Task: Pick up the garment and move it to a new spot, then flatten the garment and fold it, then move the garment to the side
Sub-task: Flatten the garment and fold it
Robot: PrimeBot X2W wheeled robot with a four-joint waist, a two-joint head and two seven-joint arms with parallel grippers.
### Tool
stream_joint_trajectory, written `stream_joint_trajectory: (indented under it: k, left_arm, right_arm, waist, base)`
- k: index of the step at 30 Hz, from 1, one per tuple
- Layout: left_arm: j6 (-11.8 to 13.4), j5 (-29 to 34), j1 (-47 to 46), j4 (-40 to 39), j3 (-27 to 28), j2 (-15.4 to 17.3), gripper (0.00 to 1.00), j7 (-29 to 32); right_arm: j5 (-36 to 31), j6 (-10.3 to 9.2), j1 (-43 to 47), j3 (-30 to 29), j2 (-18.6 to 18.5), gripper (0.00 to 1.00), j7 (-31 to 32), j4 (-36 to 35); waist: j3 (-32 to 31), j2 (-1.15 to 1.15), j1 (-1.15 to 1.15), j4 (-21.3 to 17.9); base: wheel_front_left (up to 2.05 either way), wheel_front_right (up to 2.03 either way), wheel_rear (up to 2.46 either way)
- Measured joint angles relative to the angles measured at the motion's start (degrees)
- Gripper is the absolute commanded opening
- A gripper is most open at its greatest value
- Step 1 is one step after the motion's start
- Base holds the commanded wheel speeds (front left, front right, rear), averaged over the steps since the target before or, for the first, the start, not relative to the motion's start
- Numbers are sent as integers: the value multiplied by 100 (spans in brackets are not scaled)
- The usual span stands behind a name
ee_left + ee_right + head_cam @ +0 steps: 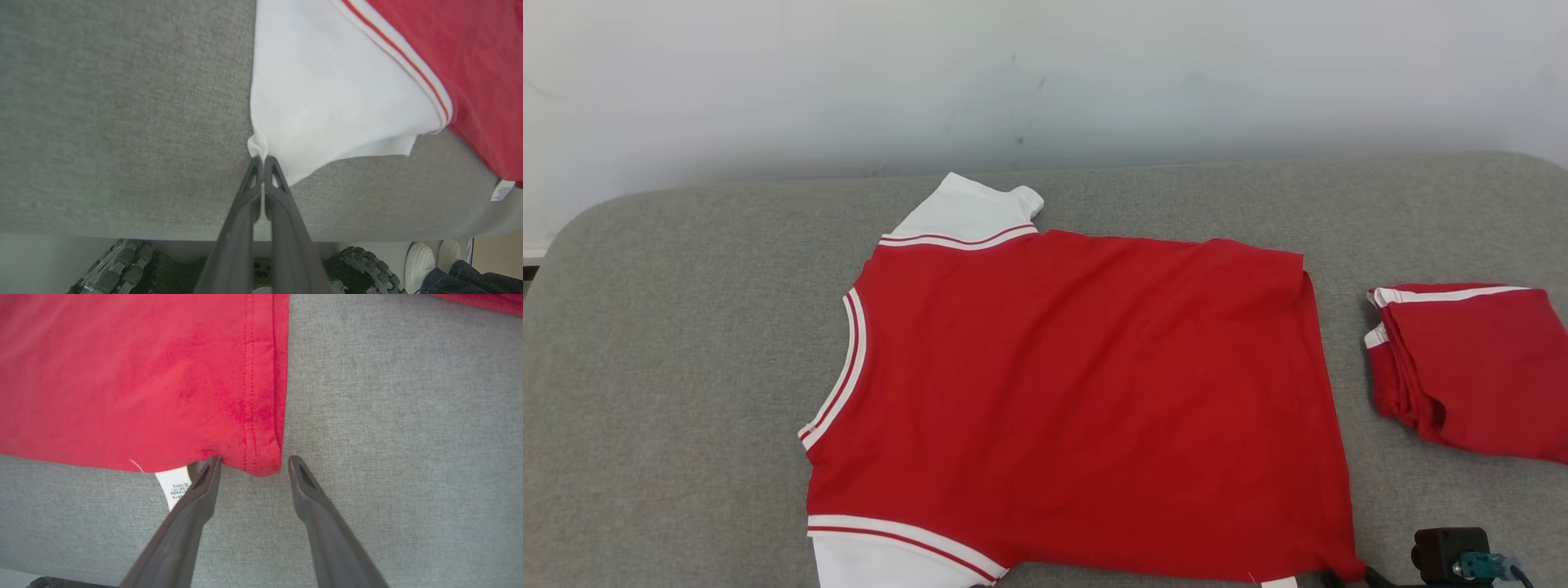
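A: Left side?
B: My left gripper is pressed together, pinching the white sleeve by its corner. Beyond that, the garment lies flat on the surface.
A: And the right?
B: My right gripper is spread, with the hem corner between its tips and a label just beside one finger. A folded shirt lies farther out, well apart.

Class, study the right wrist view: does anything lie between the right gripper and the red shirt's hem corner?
Nothing visible does. The open right gripper straddles the red shirt's hem corner; its care label lies beside.
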Motion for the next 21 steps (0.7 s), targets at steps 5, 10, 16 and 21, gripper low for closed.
stream_joint_trajectory:
  k: [5,10,16,21]
  left_arm:
    - [21,-1,-18,-4,3,1,0,19]
    - [21,-4,-32,-22,8,3,0,68]
    - [22,-140,-89,-34,10,5,0,97]
    - [22,-252,-58,-158,29,36,0,283]
  right_arm:
    - [7,-9,-14,-1,36,48,149,-32]
    - [56,-53,-21,-25,54,40,309,-64]
    - [75,-58,-23,-54,62,0,405,-189]
    - [187,-59,-17,-137,55,0,499,-398]
  waist:
    - [32,0,0,17]
    - [70,0,0,27]
    - [107,0,0,31]
    - [118,0,0,22]
  base:
    - [0,0,0]
    - [0,0,0]
    - [0,0,0]
    - [0,0,0]
